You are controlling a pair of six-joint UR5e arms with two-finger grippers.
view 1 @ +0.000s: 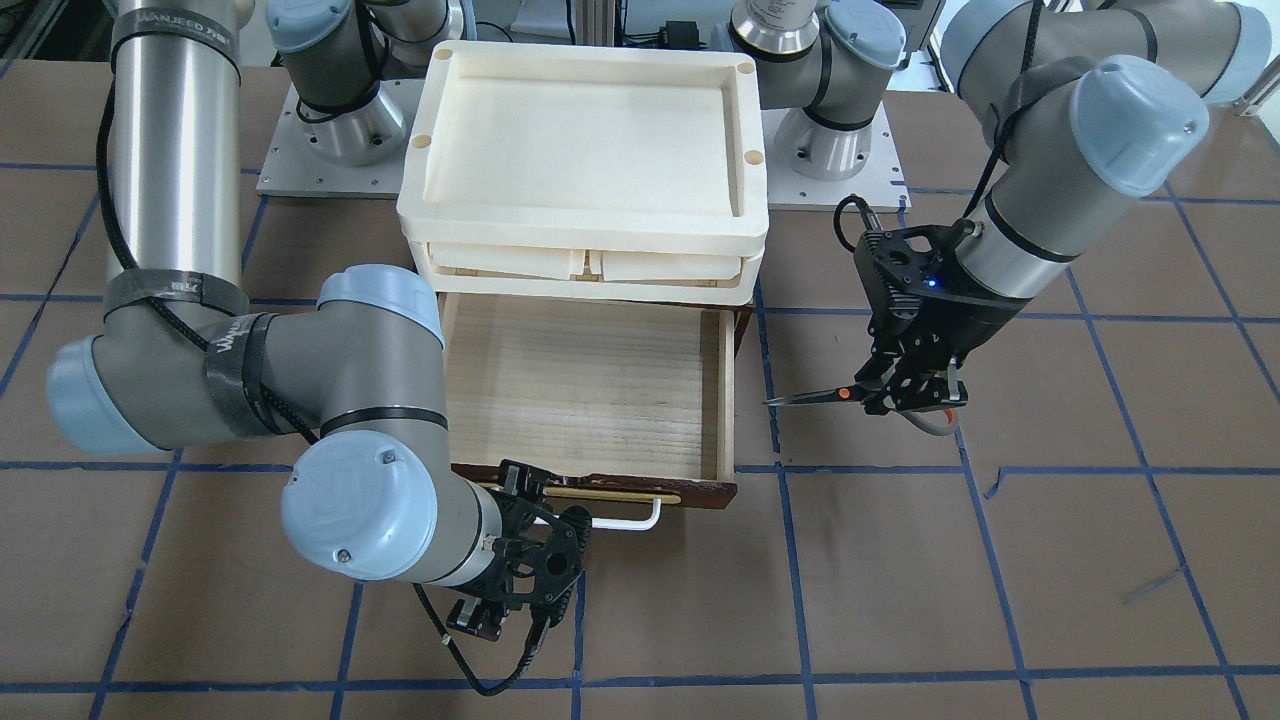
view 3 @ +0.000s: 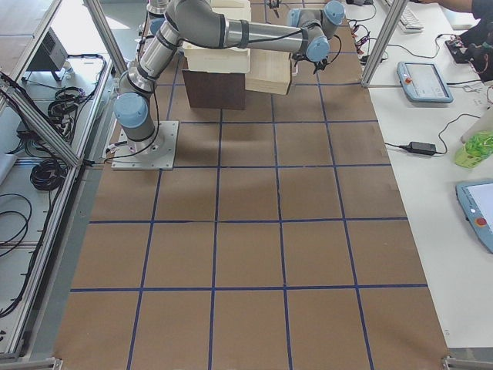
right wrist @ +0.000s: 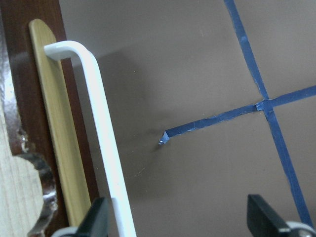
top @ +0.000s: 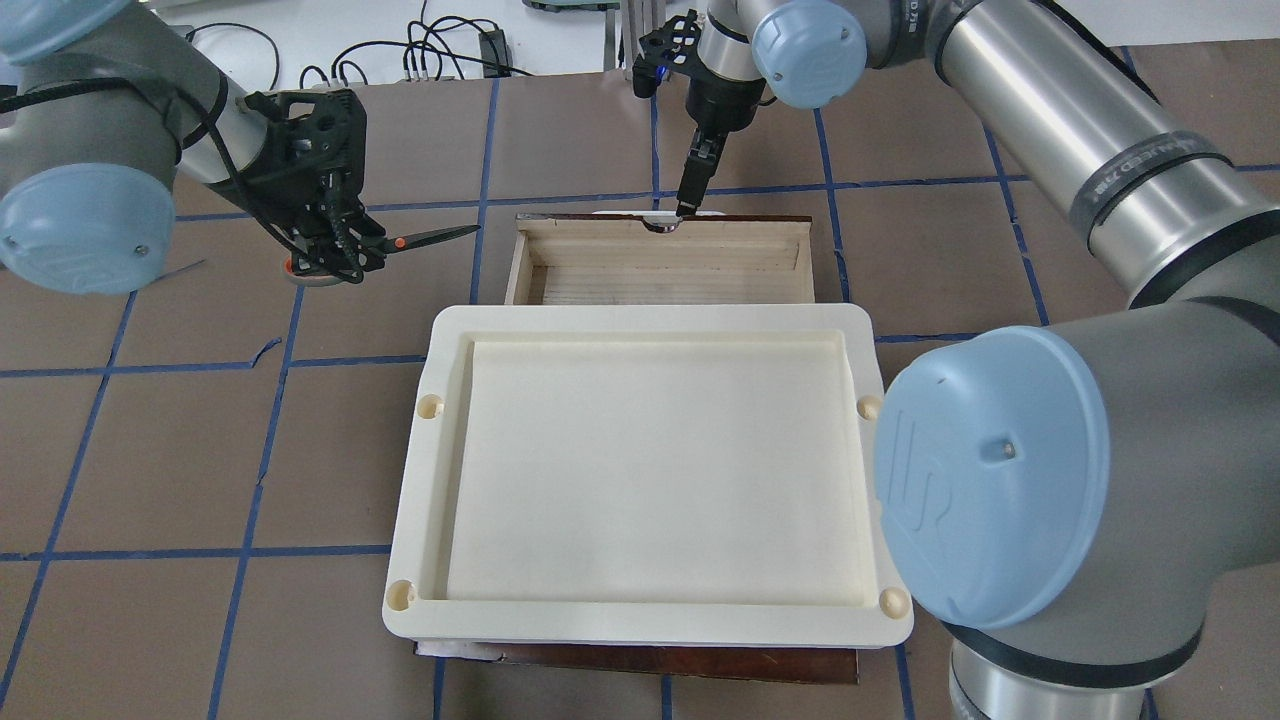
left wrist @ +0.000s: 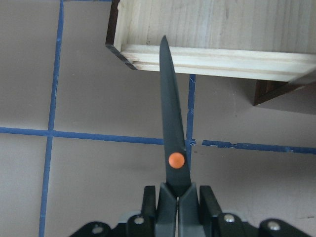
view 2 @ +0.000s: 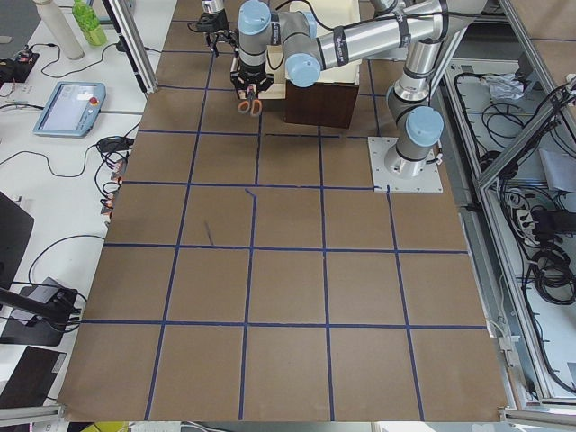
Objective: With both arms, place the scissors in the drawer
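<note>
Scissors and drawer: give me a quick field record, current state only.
scissors: gripped by the handles, blades closed, tips aimed at the drawer, held above the table, not yet inside
drawer: open, nothing visible in the pale interior
left claw: shut on the scissors, beside the drawer's side wall
right claw: open, at the white bar handle, bar just inside one finger, not clamped
cream trays: stacked over the cabinet, above the drawer
</note>
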